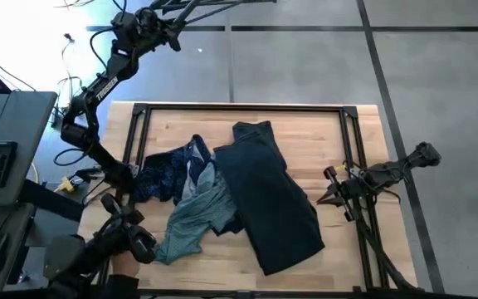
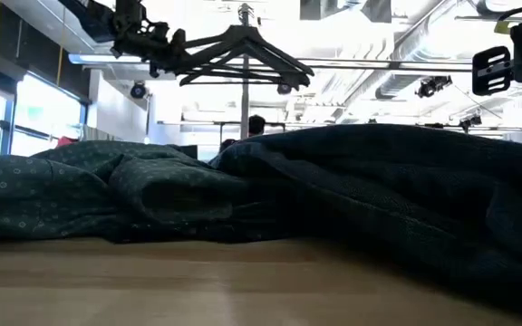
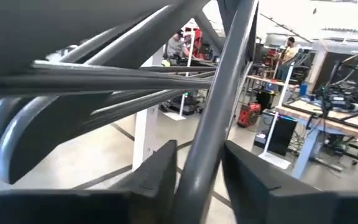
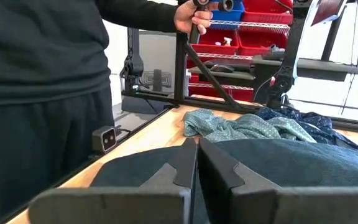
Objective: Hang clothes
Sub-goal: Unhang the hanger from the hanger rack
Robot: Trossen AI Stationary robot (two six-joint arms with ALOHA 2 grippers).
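Clothes (image 1: 239, 195) heaped mid-table, left hand (image 1: 173, 31) gripping hanger (image 2: 238, 50) beyond far edge, right hand (image 1: 324, 198) closed.

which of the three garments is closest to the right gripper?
The black trouser-like piece: largest and darkest, lying farthest toward the right gripper. The teal shirt and navy dotted shirt lie beyond it.

Table (image 1: 322, 133) pale matt wood; black trousers (image 1: 268, 195), navy shirt (image 1: 173, 170), teal shirt (image 1: 193, 220) limp matt cloth; hanger (image 2: 238, 50) dark, smooth.
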